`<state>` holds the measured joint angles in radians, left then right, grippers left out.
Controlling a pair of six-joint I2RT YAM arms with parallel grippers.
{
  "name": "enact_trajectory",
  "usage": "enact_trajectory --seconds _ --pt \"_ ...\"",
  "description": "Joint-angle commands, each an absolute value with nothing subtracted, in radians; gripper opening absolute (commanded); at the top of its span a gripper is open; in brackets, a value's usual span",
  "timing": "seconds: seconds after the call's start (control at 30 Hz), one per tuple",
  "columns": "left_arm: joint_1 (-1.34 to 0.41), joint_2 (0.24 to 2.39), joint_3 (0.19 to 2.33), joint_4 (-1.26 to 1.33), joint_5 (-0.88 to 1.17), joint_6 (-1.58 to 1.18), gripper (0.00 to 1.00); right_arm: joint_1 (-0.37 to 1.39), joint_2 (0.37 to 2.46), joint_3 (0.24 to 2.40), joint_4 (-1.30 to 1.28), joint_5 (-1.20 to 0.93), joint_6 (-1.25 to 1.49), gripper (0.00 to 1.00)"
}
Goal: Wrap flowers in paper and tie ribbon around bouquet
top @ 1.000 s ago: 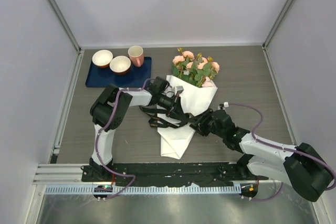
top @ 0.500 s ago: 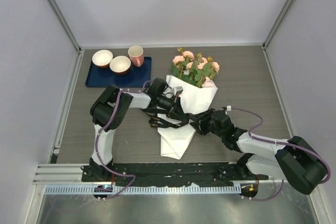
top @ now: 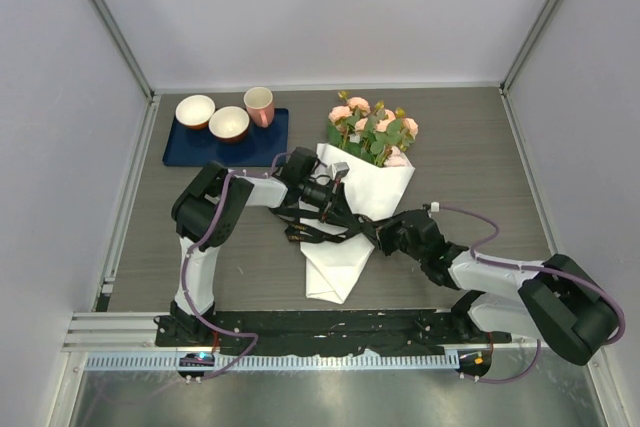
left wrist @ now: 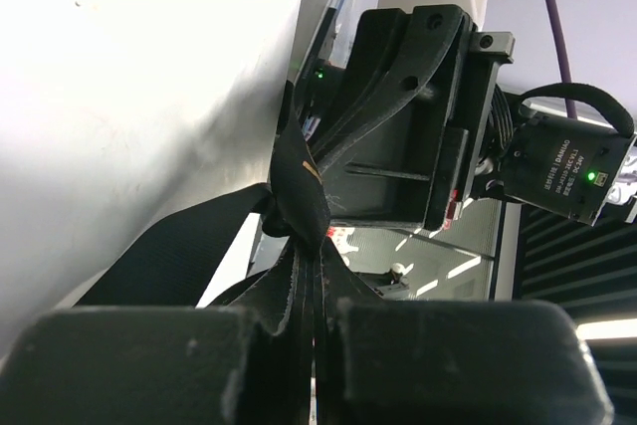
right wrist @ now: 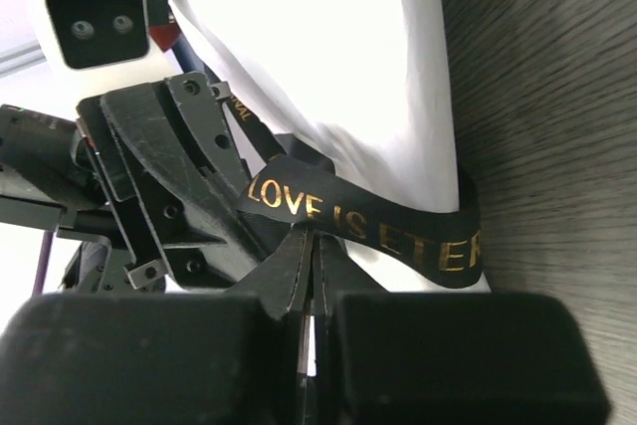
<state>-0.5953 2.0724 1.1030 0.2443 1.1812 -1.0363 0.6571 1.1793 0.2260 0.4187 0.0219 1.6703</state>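
Two grippers meet at the waist of one bouquet (top: 352, 202) lying on the grey wood-grain tabletop (top: 470, 147): the flowers (top: 372, 127), pink roses, top a smooth white cone of paper (top: 335, 267). One flat black ribbon (right wrist: 378, 228) with gold lettering crosses the cone; the left gripper (left wrist: 317, 311) and right gripper (right wrist: 314, 291) each pinch its strands, jaws closed. Left of the bouquet, two cream bowls (top: 228, 124) and one pink cup (top: 259, 105) sit on a blue mat (top: 190, 152)

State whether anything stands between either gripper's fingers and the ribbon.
Nothing visible does. The left gripper and the right gripper are each shut directly on the ribbon, beside the white paper.
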Motion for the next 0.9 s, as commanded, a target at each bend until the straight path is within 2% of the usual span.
enact_trajectory --seconds 0.0,0.13,0.17,0.23,0.27,0.33,0.37,0.5,0.53,0.6,0.67,0.87 --pt "-0.591 2.031 1.1 0.282 1.201 -1.042 0.0 0.652 1.141 0.229 0.443 0.051 1.678 0.01" --pt "-0.589 2.026 1.103 0.246 1.197 -1.026 0.0 0.65 1.134 0.247 0.425 0.038 1.646 0.0" --pt "-0.581 2.02 1.114 0.2 1.189 -1.006 0.02 0.644 1.123 0.258 0.352 0.032 1.625 0.0" --pt "-0.548 1.994 1.124 0.004 1.1 -0.878 0.19 0.64 1.105 0.29 0.264 0.029 1.541 0.0" --pt "-0.535 1.943 1.132 -0.077 1.051 -0.83 0.38 0.638 1.097 0.301 0.194 0.029 1.501 0.0" --pt "-0.506 1.881 1.135 -0.26 0.904 -0.711 0.52 0.635 1.095 0.362 0.103 0.014 1.375 0.0" --pt "-0.493 1.815 1.121 -0.305 0.855 -0.687 0.75 0.637 1.098 0.386 0.007 0.014 1.336 0.0" --pt "-0.388 1.605 1.003 -0.367 0.63 -0.727 0.77 0.637 1.088 0.436 -0.12 -0.021 1.201 0.0" --pt "-0.34 1.574 0.983 -0.418 0.509 -0.747 0.78 0.635 1.078 0.443 -0.13 -0.023 1.189 0.0" --pt "-0.304 1.525 0.969 -0.503 0.363 -0.787 0.84 0.637 1.081 0.463 -0.184 -0.029 1.151 0.0" --pt "-0.282 1.528 0.992 -0.609 0.225 -0.795 0.88 0.637 1.088 0.479 -0.201 -0.038 1.129 0.0" --pt "-0.275 1.641 1.032 -0.649 0.121 -0.845 0.87 0.635 1.101 0.549 -0.29 -0.032 1.091 0.0"
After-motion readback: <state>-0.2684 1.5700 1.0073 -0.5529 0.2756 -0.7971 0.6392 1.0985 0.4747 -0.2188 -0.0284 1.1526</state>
